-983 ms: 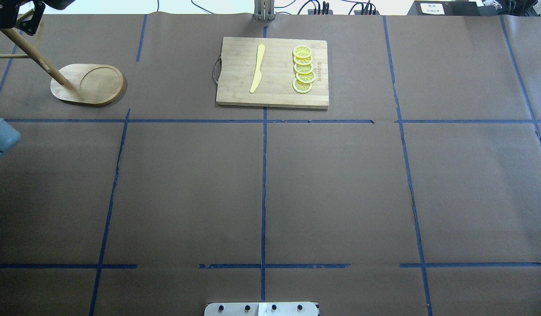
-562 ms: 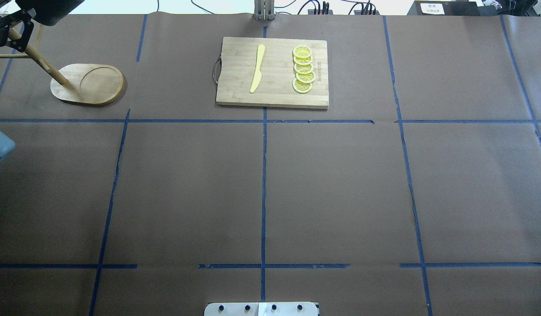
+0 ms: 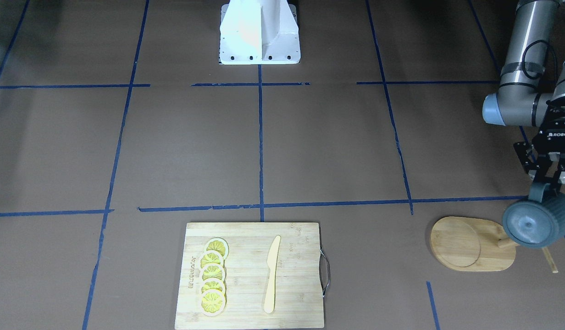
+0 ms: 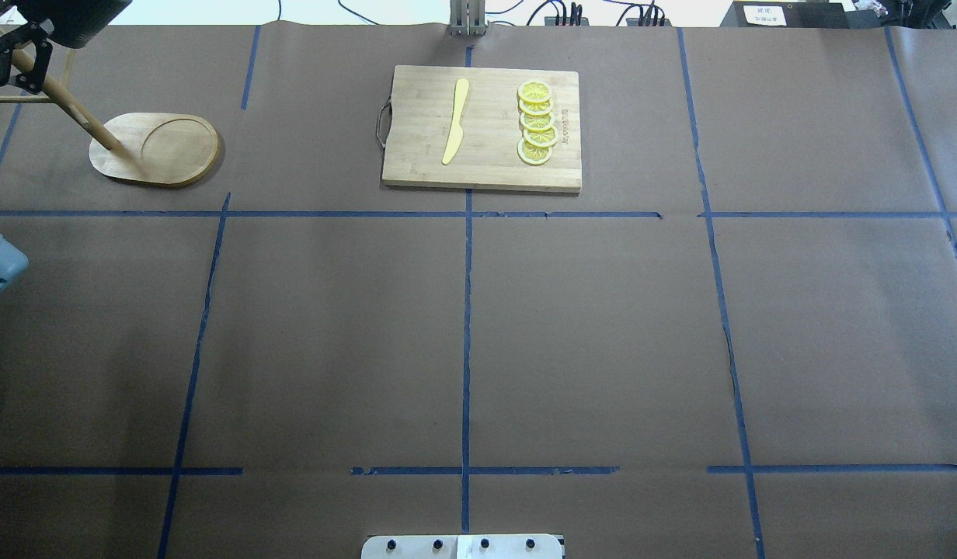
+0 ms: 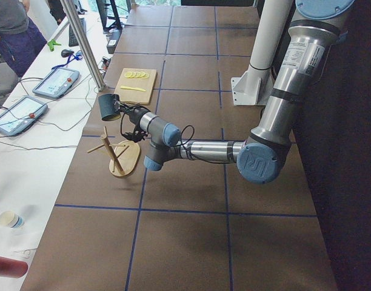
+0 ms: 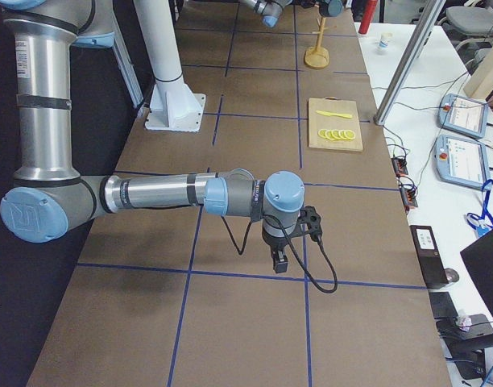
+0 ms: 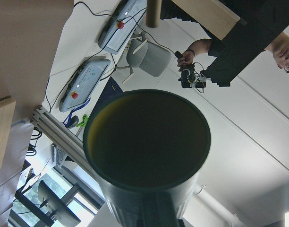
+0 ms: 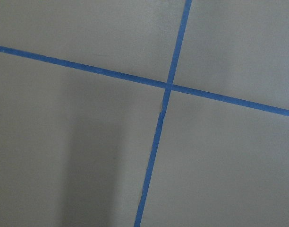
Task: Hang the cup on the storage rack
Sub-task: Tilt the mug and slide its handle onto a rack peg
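Item under inspection: the cup (image 3: 534,225). It is off the table (image 4: 463,334) and lies on its side in the air, held out in front of the left gripper (image 3: 549,183). The left wrist view is filled by its open mouth.

The left gripper's fingers are clamped on the handle (image 3: 542,189) at the side of the cup, and the grip appears secure.

The storage rack (image 3: 466,245) stands below and slightly to one side of the gripper. Its base is flat on the table and its pole rises toward the cup. In the left side view the cup sits above the pegs (image 5: 100,147), apart from them, and no peg passes through the handle.

Progress, as judged: the cup is picked up, lifted and carried to the rack. The hang itself is not yet made. Still to do: line the handle loop up with a peg, slide it on, release and withdraw.

The right gripper (image 6: 279,260) is far from the work, well above bare table. Its jaws are apart.

The cutting board (image 3: 250,293) lies well away and plays no part.
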Robot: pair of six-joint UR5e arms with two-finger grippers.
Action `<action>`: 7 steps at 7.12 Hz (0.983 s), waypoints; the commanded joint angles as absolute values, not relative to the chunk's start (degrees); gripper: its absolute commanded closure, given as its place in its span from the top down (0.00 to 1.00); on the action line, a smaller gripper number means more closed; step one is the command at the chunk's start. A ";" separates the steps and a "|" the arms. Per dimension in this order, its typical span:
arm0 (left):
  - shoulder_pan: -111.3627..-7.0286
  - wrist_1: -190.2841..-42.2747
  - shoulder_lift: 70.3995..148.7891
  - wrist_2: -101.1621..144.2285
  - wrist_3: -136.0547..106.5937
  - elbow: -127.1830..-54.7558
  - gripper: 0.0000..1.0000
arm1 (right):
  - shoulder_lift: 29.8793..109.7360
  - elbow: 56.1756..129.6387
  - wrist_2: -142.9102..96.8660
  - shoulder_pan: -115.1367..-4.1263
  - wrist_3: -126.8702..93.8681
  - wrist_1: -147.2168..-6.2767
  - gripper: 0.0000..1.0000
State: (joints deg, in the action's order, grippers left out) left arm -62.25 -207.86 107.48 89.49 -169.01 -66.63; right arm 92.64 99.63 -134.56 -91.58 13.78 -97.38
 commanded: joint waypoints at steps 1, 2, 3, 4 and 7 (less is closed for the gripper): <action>-62.23 -208.48 108.98 88.07 -168.84 -63.72 0.02 | 92.64 100.02 -134.56 -91.58 13.71 -97.38 1.00; -62.23 -208.48 108.98 87.89 -168.66 -63.72 0.02 | 92.64 100.02 -134.56 -91.58 13.71 -97.38 1.00; -62.23 -208.91 108.98 87.89 -168.58 -62.94 0.02 | 92.55 100.11 -134.56 -91.58 13.71 -97.38 1.00; -62.14 -211.09 108.98 87.11 -168.57 -61.02 0.03 | 92.64 100.02 -134.56 -91.58 13.71 -97.38 1.00; -62.14 -214.98 108.64 86.66 -168.57 -57.04 0.04 | 92.64 100.11 -134.56 -91.58 13.71 -97.38 1.00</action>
State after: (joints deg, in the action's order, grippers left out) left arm -62.14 -214.16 108.92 86.74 -168.57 -57.77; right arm 92.58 100.10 -134.56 -91.58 13.71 -97.38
